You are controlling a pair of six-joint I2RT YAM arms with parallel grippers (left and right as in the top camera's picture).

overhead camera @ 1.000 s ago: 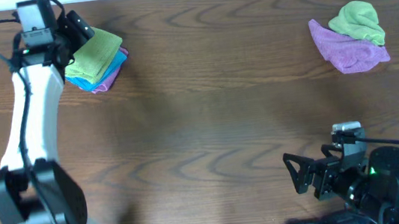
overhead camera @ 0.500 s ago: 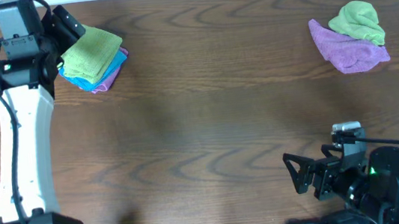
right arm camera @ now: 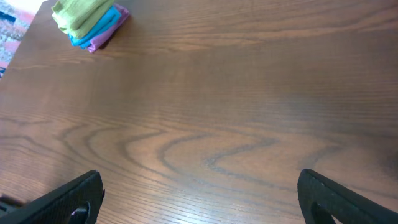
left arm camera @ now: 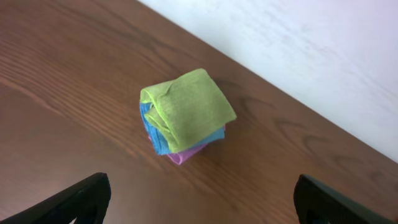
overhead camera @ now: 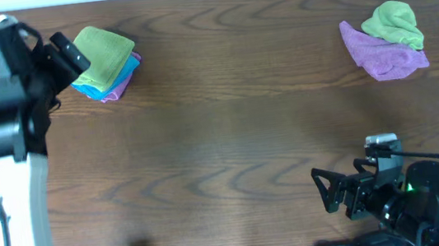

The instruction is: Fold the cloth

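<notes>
Dark wooden tabletop (overhead camera: 229, 130) below a white wall (left arm camera: 323, 43). The cloth (overhead camera: 103, 50), lime green, is lying folded on top of a blue and purple stack (overhead camera: 109, 87). It is probably soft, light and limp, best pinched at a loose corner. The left pincer (overhead camera: 69, 54) is hovering wide open and empty near the stack. The right pincer (overhead camera: 325, 190) is gaping wide, well apart from the stack.

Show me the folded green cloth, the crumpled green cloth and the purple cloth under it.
folded green cloth (left arm camera: 189, 106), left wrist view, top face.
crumpled green cloth (overhead camera: 395, 24), overhead view, middle.
purple cloth (overhead camera: 382, 61), overhead view, bare part.
</notes>
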